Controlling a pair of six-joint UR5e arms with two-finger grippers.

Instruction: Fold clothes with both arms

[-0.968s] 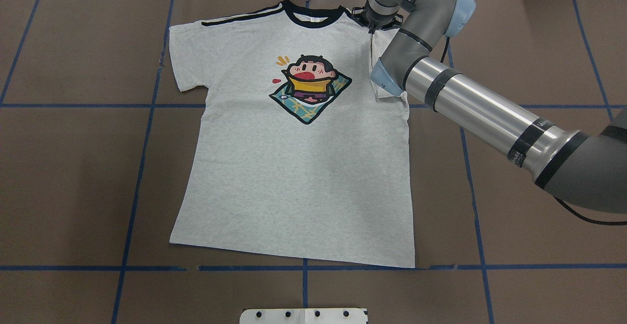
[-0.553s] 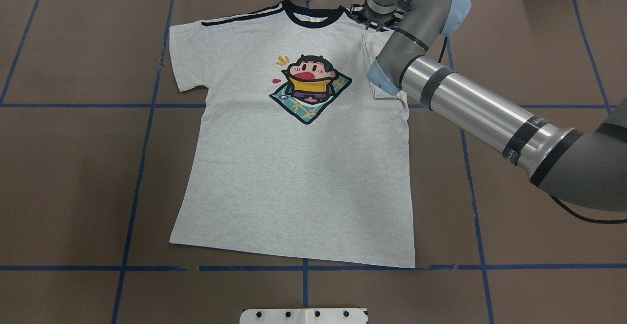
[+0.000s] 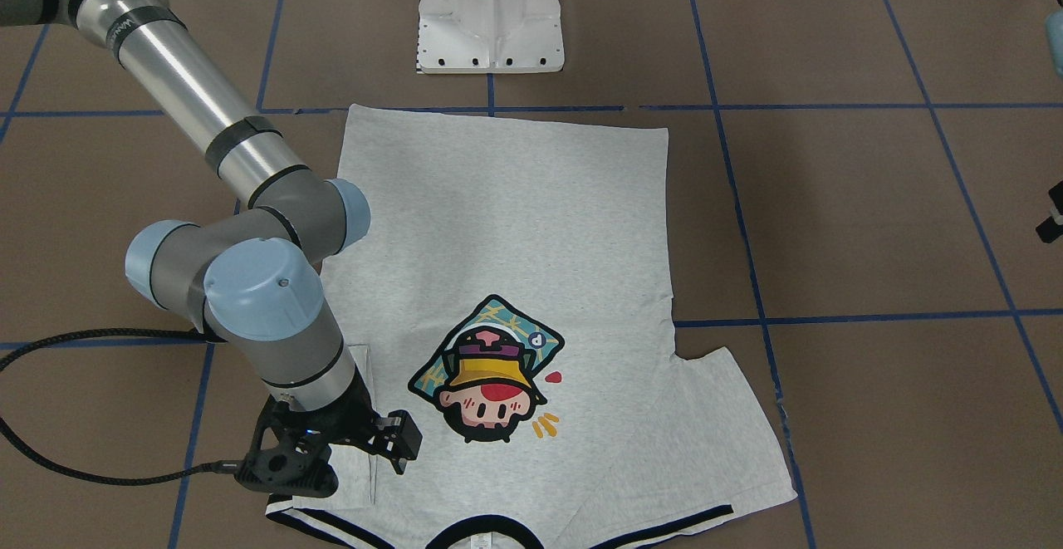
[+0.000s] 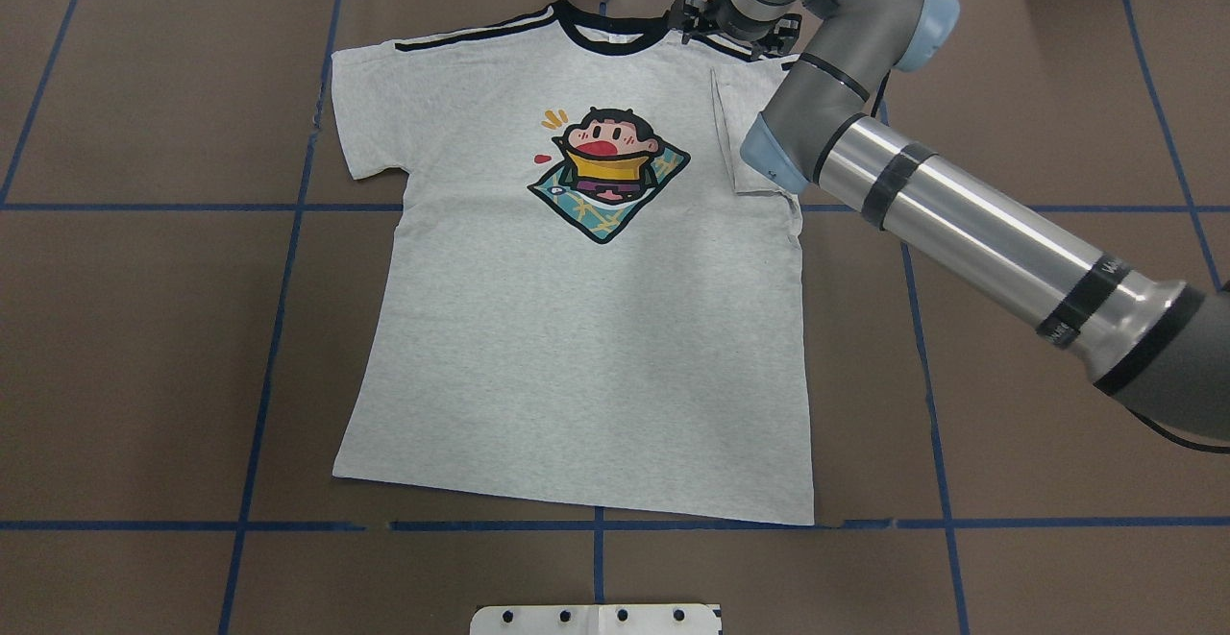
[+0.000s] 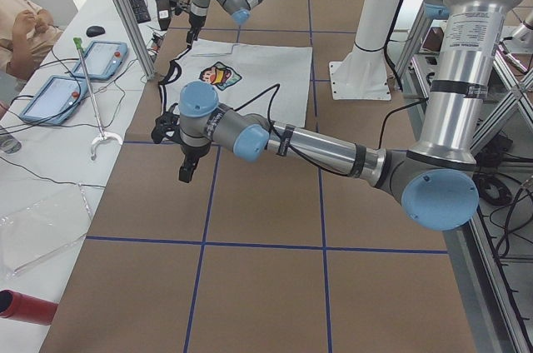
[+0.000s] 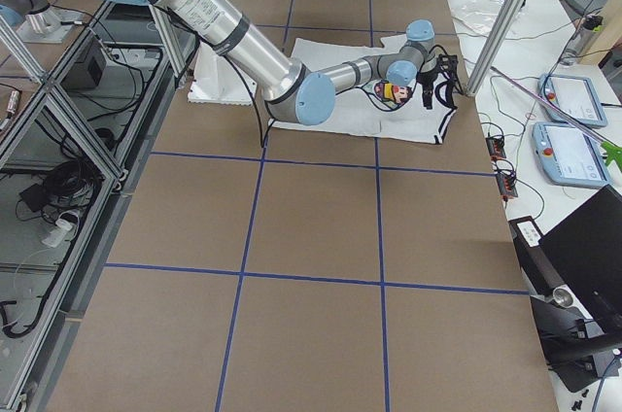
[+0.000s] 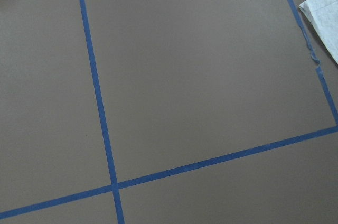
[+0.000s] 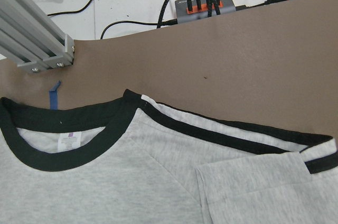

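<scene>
The grey T-shirt (image 4: 577, 356) lies flat, print up, collar at the table's far edge; it also shows in the front view (image 3: 515, 225). Its sleeve on my right side (image 4: 745, 135) is folded inward onto the chest, seen also in the right wrist view (image 8: 264, 192). The other sleeve (image 4: 365, 116) is spread out. My right gripper (image 3: 345, 462) hovers open and empty over that shoulder next to the black collar (image 8: 63, 155). My left gripper (image 5: 185, 171) hangs over bare table off the shirt's side; it is open. Its wrist view shows mostly bare table and a sleeve corner (image 7: 325, 10).
The white pedestal base (image 3: 490, 13) stands at the shirt's hem end. Blue tape lines (image 4: 279, 328) cross the brown table. A black cable (image 3: 83, 341) trails from my right wrist. An aluminium post (image 8: 42, 44) and cable hubs (image 8: 206, 2) sit past the far edge.
My right gripper has let go of the sleeve, which now lies flat on the chest. The gripper has risen a little.
</scene>
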